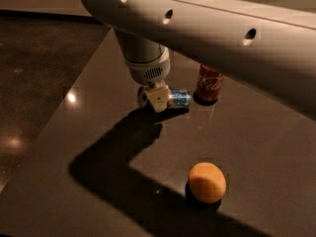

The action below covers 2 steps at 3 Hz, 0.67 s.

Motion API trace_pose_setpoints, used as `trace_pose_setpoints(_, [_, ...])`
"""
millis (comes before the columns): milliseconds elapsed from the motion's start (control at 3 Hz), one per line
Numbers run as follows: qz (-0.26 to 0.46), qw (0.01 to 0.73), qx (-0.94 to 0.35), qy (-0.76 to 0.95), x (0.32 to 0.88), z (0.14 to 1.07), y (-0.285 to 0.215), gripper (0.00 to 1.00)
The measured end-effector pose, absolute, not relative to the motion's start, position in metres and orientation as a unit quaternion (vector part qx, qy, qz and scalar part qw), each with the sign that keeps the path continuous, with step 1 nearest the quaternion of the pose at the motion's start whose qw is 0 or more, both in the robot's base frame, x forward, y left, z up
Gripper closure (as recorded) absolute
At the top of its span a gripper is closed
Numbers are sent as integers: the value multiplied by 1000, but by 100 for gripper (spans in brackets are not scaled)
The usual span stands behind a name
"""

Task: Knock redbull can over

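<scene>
The redbull can [178, 98], blue and silver, lies on its side on the dark table, its length running left to right. My gripper [154, 98] hangs from the white arm over the can's middle, touching or nearly touching it, and hides that part.
A red Coca-Cola can [208, 85] stands upright just right of and behind the redbull can. An orange round fruit [207, 182] sits nearer the front. The dark table [98, 191] has its left edge running diagonally, with the floor beyond. The arm's broad shadow crosses the table's middle.
</scene>
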<state>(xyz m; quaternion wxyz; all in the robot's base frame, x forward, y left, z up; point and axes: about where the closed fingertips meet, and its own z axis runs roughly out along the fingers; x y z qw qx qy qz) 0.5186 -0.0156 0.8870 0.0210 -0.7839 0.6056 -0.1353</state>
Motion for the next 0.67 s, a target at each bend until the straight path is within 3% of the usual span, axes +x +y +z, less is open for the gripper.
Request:
trace_pose_setpoints(333, [-136,25,-784,605,520,886,-14,0])
trace_pose_setpoints(667, [-136,25,-784,605,520,886,-14,0])
